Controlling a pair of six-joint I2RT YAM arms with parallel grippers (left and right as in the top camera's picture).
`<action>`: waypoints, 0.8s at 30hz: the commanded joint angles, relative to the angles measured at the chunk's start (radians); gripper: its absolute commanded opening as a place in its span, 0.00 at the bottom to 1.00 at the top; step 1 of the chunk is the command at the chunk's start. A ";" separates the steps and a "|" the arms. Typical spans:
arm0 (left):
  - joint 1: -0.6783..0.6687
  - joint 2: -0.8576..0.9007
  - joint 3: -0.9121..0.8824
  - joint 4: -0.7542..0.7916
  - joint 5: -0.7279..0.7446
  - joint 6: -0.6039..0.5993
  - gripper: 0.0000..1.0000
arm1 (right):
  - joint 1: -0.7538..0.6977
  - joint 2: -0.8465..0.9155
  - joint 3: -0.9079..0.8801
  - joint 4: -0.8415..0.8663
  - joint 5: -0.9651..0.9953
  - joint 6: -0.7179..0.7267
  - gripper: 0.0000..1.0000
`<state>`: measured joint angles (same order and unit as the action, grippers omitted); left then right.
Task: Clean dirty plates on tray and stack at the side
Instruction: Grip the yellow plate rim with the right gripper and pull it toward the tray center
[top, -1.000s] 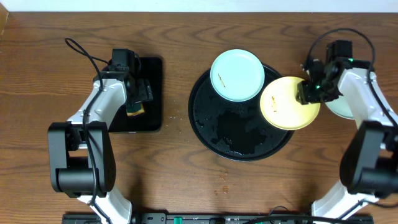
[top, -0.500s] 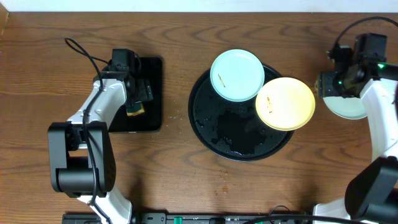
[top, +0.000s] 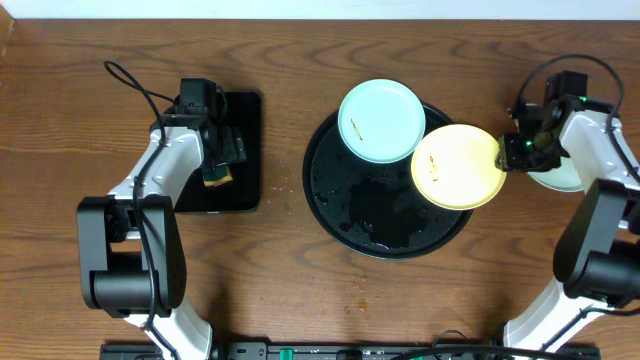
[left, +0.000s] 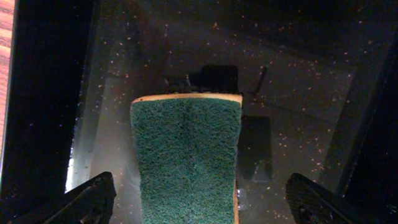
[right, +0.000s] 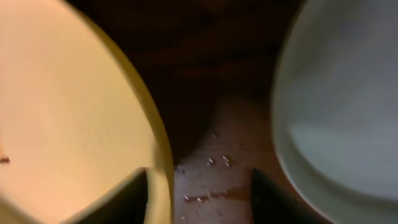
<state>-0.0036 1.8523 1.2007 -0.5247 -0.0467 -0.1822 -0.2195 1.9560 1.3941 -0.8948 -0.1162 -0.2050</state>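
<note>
1. Right fingers (top: 512, 150) stand part open astride the right rim of the yellow plate (top: 458, 165). The rim sits close to the plate-side finger and the other finger is clear of it, so nothing is gripped. Left fingers (top: 222, 158) are spread wide above a green sponge (left: 186, 155) on the rectangular tray (top: 245, 110).
2. Bench (top: 300, 60): one mint plate (top: 565, 178) lies on bare wood, just right of the right fingers.
3. Round tray (top: 385, 225), wet at centre, carries the yellow plate over its right rim and the far mint plate (top: 380, 120) on its far rim.
4. The yellow plate, round and with no long axis, lies left of the right fingers. The right arm is much the nearer.
5. Half a second ago the right fingers hung farther right, over the bench plate. They have returned to the yellow rim. The left arm is unchanged.
</note>
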 joint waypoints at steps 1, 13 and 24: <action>0.005 0.004 -0.006 -0.001 0.002 0.006 0.88 | 0.004 0.004 0.012 0.006 -0.076 0.009 0.03; 0.005 0.004 -0.006 -0.001 0.002 0.006 0.88 | 0.025 -0.211 0.012 -0.122 -0.129 0.091 0.01; 0.005 0.004 -0.006 -0.001 0.002 0.006 0.88 | 0.174 -0.257 -0.060 -0.286 -0.128 0.334 0.01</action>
<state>-0.0036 1.8523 1.2007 -0.5243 -0.0467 -0.1822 -0.0906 1.6951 1.3739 -1.1927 -0.2276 0.0204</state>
